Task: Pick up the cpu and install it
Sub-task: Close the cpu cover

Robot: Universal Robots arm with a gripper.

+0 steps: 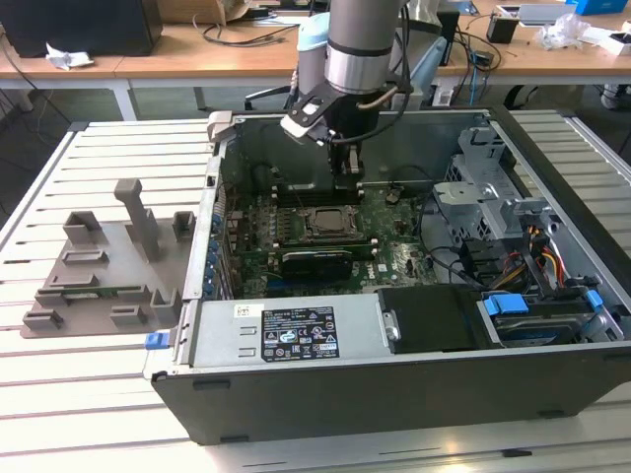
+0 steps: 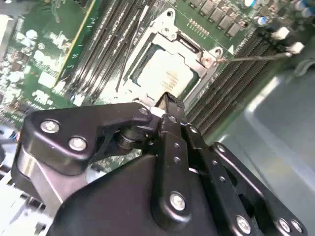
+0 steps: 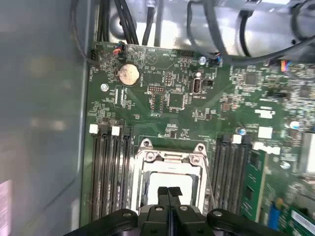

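Note:
The cpu [image 2: 165,73], a flat square chip with a pale silver top, lies inside the dark socket frame [image 3: 170,157] on the green motherboard [image 1: 394,241]. In the exterior view the cpu [image 1: 325,222] sits mid-board inside the open computer case. My gripper [image 3: 169,192] hangs just above the socket's edge, its two black fingers pressed together with nothing between them. The fingertips [image 2: 167,101] hover over one edge of the cpu [image 3: 167,181] and hide part of it. In the exterior view the gripper [image 1: 345,179] points down into the case.
Rows of dark memory slots [image 3: 106,172] flank the socket on both sides. A thin metal lever [image 2: 251,56] sticks out beside the frame. A grey fixture tray [image 1: 108,266] sits on the exterior view's left; a drive cage and cables [image 1: 503,217] crowd the case on the exterior view's right.

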